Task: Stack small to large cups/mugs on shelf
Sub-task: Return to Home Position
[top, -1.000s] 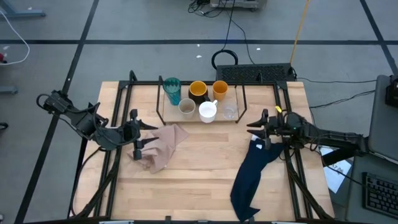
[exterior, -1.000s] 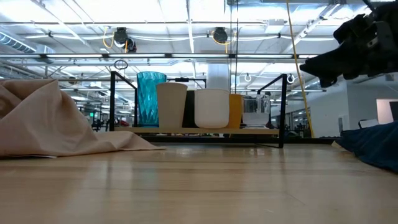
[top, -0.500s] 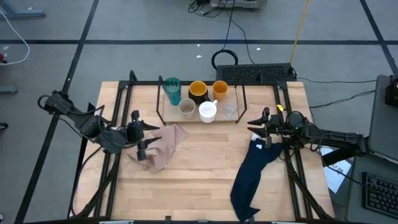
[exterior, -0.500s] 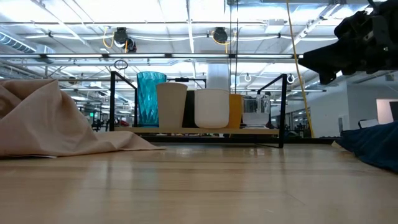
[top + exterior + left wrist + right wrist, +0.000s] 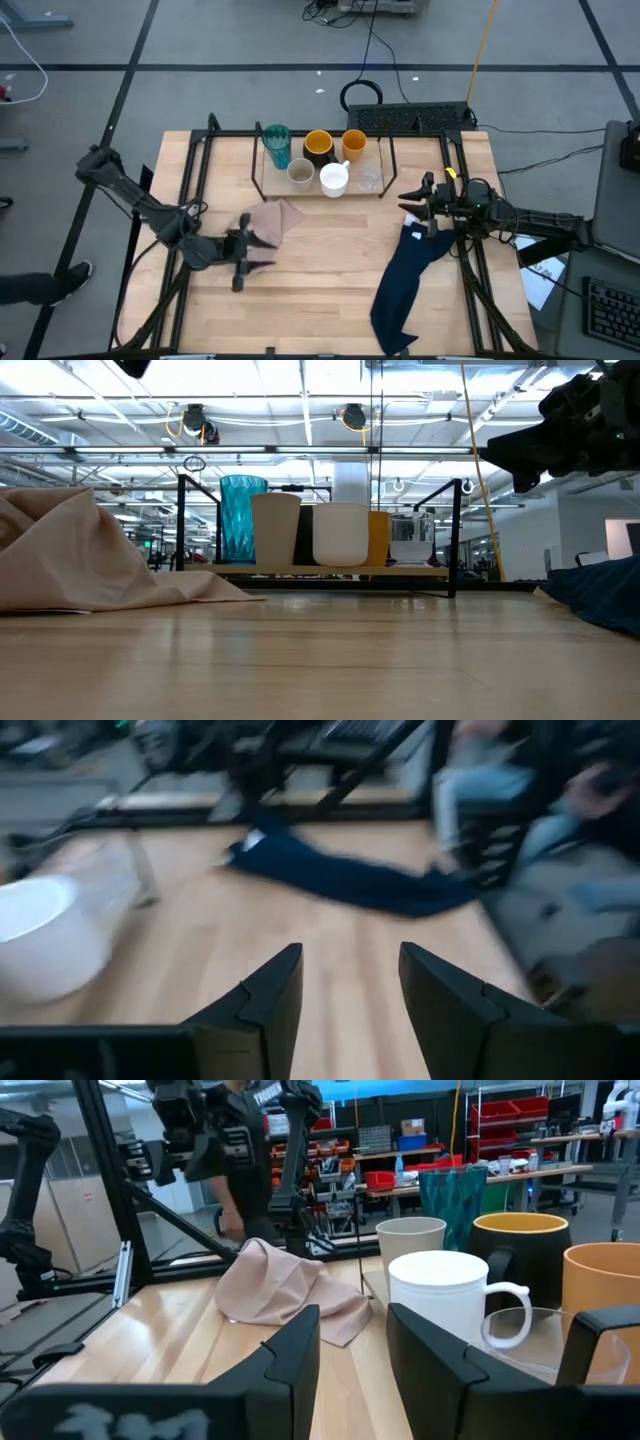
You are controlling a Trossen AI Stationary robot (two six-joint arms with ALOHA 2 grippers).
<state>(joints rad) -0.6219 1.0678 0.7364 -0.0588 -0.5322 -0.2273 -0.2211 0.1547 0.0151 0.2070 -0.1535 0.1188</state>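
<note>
The left tool [image 5: 243, 256] hangs above the near-left part of the wooden surface [image 5: 320, 290], fingers spread and empty, over the near edge of the pink cloth [image 5: 272, 220]. The right tool [image 5: 410, 203] hovers at the right, over the navy cloth [image 5: 405, 280], also spread and empty. On the shelf [image 5: 272, 183] at the far edge, the teal glass [image 5: 277, 146], dark yellow-lined mug [image 5: 318, 146] and orange cup [image 5: 354, 145] stand behind the beige cup [image 5: 300, 172], white mug [image 5: 334, 180] and clear cup [image 5: 369, 178]. Cables [image 5: 375, 60] cross the grey floor [image 5: 200, 40] beyond.

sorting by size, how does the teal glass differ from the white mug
The teal glass is taller and has no handle; the white mug is shorter with a handle. The glass stands at the shelf's back left, the mug in front, mid-row. Both stand upright.
</note>
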